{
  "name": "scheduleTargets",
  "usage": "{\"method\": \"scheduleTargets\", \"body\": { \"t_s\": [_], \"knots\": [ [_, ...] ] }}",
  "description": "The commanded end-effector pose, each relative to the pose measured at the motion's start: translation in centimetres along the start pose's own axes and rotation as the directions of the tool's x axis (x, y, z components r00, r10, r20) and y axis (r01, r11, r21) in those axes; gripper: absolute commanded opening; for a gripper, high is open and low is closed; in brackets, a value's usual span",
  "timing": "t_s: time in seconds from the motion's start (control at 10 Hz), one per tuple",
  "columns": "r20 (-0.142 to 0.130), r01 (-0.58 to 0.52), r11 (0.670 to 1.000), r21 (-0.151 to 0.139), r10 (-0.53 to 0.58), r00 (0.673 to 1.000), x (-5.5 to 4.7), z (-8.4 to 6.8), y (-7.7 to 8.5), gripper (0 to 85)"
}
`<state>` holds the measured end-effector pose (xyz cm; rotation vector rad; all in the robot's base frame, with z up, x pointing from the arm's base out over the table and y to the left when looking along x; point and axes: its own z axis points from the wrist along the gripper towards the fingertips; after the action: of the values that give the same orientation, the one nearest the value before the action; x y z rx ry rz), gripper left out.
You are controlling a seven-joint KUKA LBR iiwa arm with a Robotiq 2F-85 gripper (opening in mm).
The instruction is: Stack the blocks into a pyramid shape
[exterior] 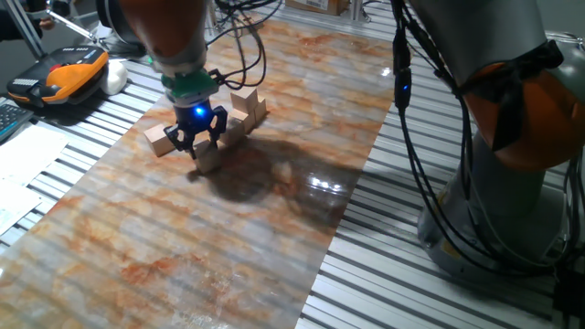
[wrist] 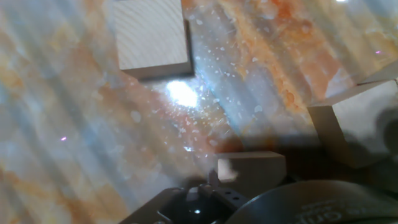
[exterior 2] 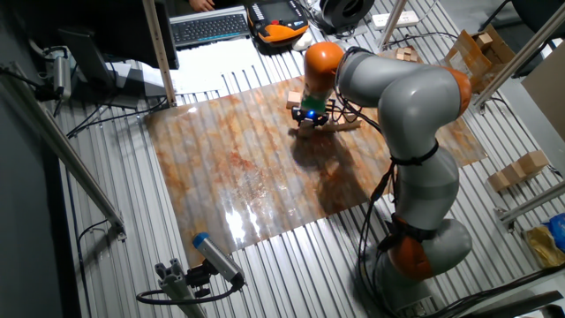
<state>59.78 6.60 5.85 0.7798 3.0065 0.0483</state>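
— Progress? 
— No full pyramid is seen yet. Some blocks [exterior: 239, 111] stand together in a row on the mat [exterior: 274, 219], with one stacked on top, just behind and beside the fingers.

— Arm pose? 
— The gripper [exterior: 200, 137] is held low, pointing down. One block [wrist: 250, 169] is seen between the jaws; whether it is clamped cannot be told.

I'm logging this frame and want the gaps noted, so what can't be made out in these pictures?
- Block count: the gripper hides part of the row.
- Hand view: blurred, the block by the fingers half shadowed, another cut by the top edge.
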Motion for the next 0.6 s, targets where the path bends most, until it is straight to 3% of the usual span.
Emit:
{"method": "scheduleTargets", "body": {
  "t_s": [0.0, 0.1, 0.3, 0.4, 0.5],
  "knots": [
    [-0.003, 0.013, 1.0, -0.007, -0.013, 1.0, 0.1, -0.2, 0.0, 0.0],
    [-0.003, 0.024, 1.0, -0.007, -0.024, 1.0, 0.2, -0.6, -0.1, 0.0],
    [0.022, -0.001, 0.999, 0.04, 0.0, 1.0, 0.5, -1.6, -0.3, 0.0],
    [0.048, -0.077, 0.995, 0.067, 0.074, 0.996, 0.7, -2.2, -0.4, 0.0],
    [0.059, -0.229, 0.972, 0.049, 0.226, 0.972, 0.8, -2.7, -0.5, 0.0]
  ]
}}
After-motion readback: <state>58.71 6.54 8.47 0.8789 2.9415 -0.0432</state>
